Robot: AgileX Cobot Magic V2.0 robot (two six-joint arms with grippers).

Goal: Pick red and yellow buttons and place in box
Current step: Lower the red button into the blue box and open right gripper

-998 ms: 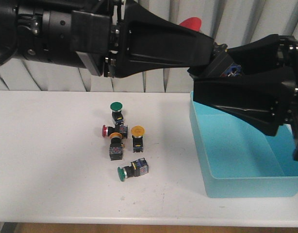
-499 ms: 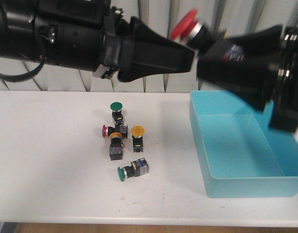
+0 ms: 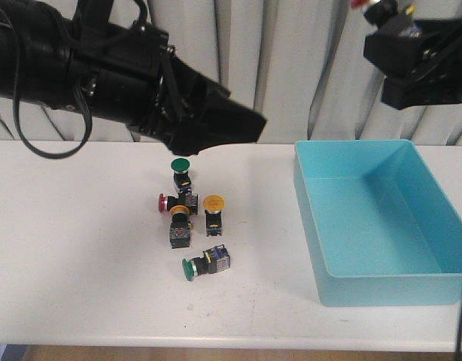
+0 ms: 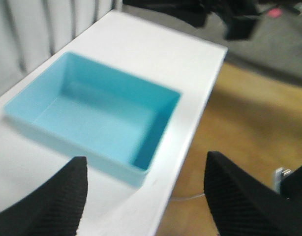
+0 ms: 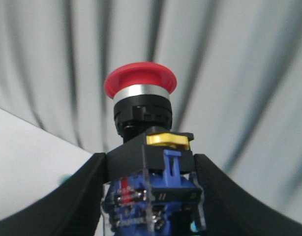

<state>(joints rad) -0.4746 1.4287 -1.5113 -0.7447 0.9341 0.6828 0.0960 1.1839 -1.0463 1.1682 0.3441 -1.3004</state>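
Observation:
My right gripper (image 3: 393,19) is shut on a red button (image 3: 375,6) and holds it high above the far right of the turquoise box (image 3: 389,289). In the right wrist view the red cap (image 5: 140,81) stands up between my fingers, with my right gripper (image 5: 151,196) on its blue and black body. On the table lie a red button (image 3: 164,201) on its side and a yellow button (image 3: 214,203) upright. My left gripper (image 3: 250,129) is open and empty, above the cluster. In the left wrist view it (image 4: 146,196) is open over the table edge near the box (image 4: 77,145).
Two green-capped switches sit in the cluster, one upright (image 3: 180,166) at the back and one on its side (image 3: 190,268) at the front. Another switch with a yellow collar (image 3: 180,219) lies between them. A pleated grey curtain stands behind the table.
My right gripper has moved right with the red button, out to the top right. My left arm has drawn back to the left, away from it.

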